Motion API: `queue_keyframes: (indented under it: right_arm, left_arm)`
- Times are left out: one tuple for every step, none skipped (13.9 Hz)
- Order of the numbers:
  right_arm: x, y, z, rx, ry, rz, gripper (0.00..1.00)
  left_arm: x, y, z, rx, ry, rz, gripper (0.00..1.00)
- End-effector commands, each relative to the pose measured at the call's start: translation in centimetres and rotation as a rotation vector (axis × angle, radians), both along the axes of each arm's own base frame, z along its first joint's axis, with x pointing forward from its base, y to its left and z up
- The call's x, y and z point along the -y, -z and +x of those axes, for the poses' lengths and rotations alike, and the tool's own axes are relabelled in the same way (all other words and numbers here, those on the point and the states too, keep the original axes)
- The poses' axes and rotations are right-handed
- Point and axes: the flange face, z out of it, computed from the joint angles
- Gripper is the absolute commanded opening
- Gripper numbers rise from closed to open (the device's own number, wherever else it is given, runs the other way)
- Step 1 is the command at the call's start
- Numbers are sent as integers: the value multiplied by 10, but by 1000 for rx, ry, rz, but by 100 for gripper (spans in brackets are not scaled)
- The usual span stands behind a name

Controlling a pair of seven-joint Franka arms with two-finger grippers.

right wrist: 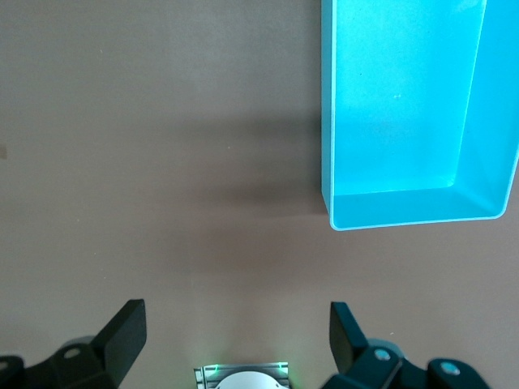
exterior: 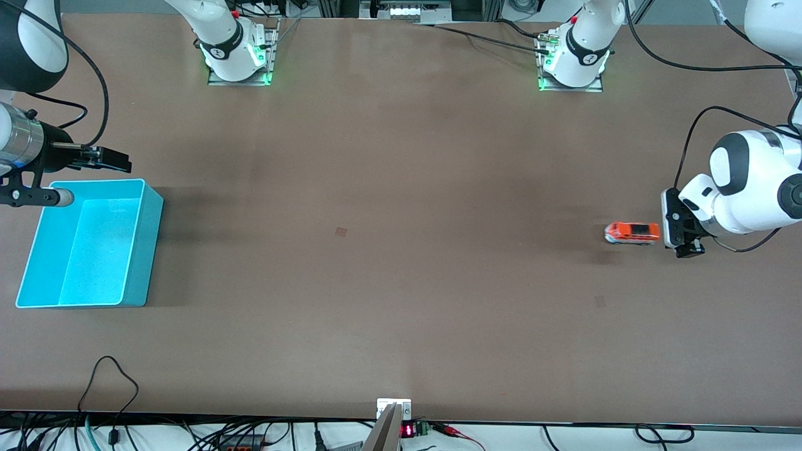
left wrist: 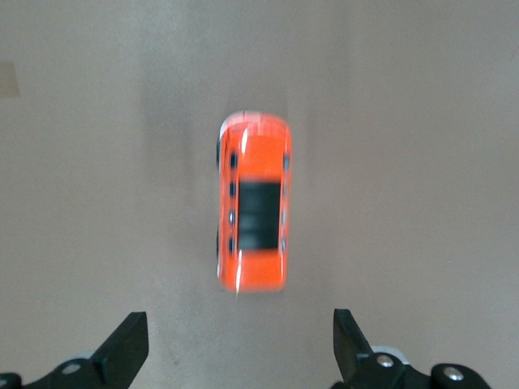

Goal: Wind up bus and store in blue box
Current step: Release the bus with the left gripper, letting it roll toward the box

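Note:
The small orange bus (exterior: 633, 233) stands on its wheels on the table at the left arm's end, its dark roof panel facing up. My left gripper (exterior: 673, 228) sits close beside the bus's end, open and not touching it. In the left wrist view the bus (left wrist: 253, 215) lies a short way clear of the gripper (left wrist: 241, 340), blurred, with nothing between the fingers. The blue box (exterior: 94, 250) stands empty at the right arm's end. My right gripper (exterior: 109, 160) hangs open beside the box's farther rim, and its wrist view shows the box (right wrist: 405, 105) off to one side of the gripper (right wrist: 235, 332).
The two arm bases (exterior: 238, 56) (exterior: 573, 62) stand along the table edge farthest from the front camera. Cables (exterior: 106, 376) trail along the nearest edge. A wide stretch of bare brown tabletop (exterior: 376, 238) separates the bus from the box.

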Motion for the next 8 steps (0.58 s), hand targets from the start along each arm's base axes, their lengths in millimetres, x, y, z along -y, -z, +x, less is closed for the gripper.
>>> queue_keyframes:
  right_arm:
    - [2, -3, 1, -1, 1, 17, 100]
    - [1, -4, 1, -1, -1, 17, 100]
    - [1, -4, 1, -1, -1, 17, 100]
    - [1, -3, 1, -1, -2, 17, 100]
    - [1, -3, 1, -1, -1, 17, 100]
    - [1, -3, 1, -2, -1, 17, 100]
    - [1, -4, 1, -1, -2, 18, 100]
    - [1, -3, 1, -1, -1, 17, 100]
  left_arm:
    - [0, -8, -1, 6, -6, -17, 100]
    - [1, -10, 1, 11, -5, -16, 100]
    - [0, -12, 1, 14, -6, -15, 100]
    - [-1, -17, 5, 26, -5, -13, 100]
    - [1, -20, 8, 34, -5, -14, 100]
    - [1, -24, 11, 45, -6, -15, 100]
    - [3, -28, 15, 54, -4, -15, 100]
    - [7, -30, 17, 62, -21, -37, 100]
